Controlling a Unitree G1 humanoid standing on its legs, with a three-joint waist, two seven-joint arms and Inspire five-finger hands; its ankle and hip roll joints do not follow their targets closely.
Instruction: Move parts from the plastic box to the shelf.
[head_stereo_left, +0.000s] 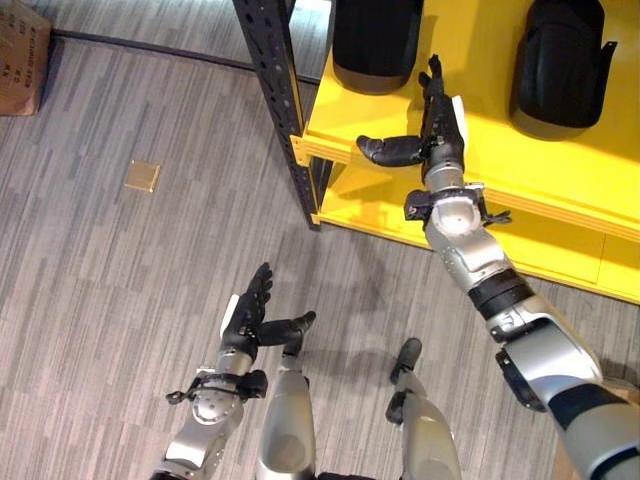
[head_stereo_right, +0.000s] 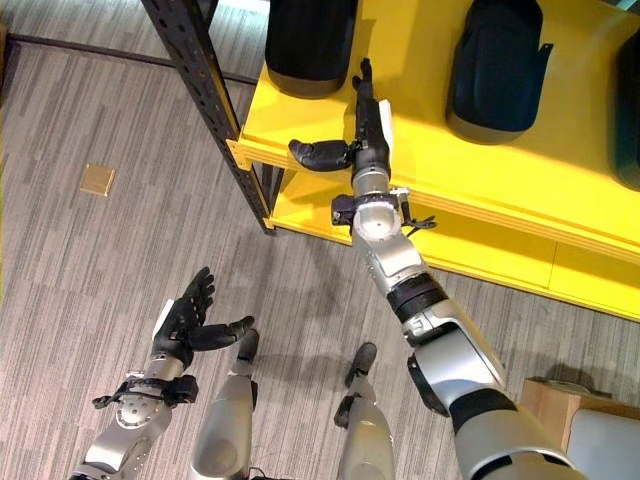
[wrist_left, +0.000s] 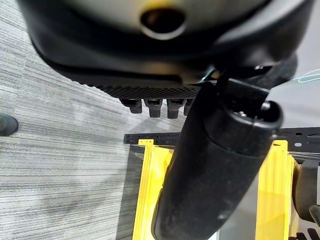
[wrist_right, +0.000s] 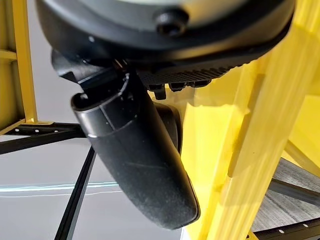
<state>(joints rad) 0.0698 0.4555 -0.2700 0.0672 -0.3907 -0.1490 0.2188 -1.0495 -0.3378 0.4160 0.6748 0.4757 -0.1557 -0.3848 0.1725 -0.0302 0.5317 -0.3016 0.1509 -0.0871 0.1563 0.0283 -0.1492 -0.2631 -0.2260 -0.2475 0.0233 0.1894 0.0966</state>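
Nearest to you, your left hand (head_stereo_left: 252, 312) hangs low over the grey striped floor (head_stereo_left: 120, 290), fingers straight and spread, thumb out to the side, holding nothing. A little farther out on that floor, well to the left of the shelf, lies a small tan square plate (head_stereo_left: 142, 176), and a brown cardboard box (head_stereo_left: 22, 55) sits at the far left edge.

Farther on, your right arm reaches up and forward to the yellow shelf (head_stereo_left: 560, 165). Your right hand (head_stereo_left: 437, 110) is over the front edge of the upper board, fingers stretched straight toward the back of the shelf and thumb stuck out sideways over the board's lip. It is released and empty; the right wrist view shows the same straight fingers (wrist_right: 172, 87) with nothing between them and the thumb.

Beyond the hand, three black parts stand on the upper board: one black part (head_stereo_left: 376, 42) just ahead and to the left of the fingertips, apart from them, a second black part (head_stereo_left: 560, 65) well to the right, and a third farther right. The shelf's dark perforated post (head_stereo_left: 278, 90) rises at its left corner, and a lower yellow board (head_stereo_left: 380, 205) shows beneath.
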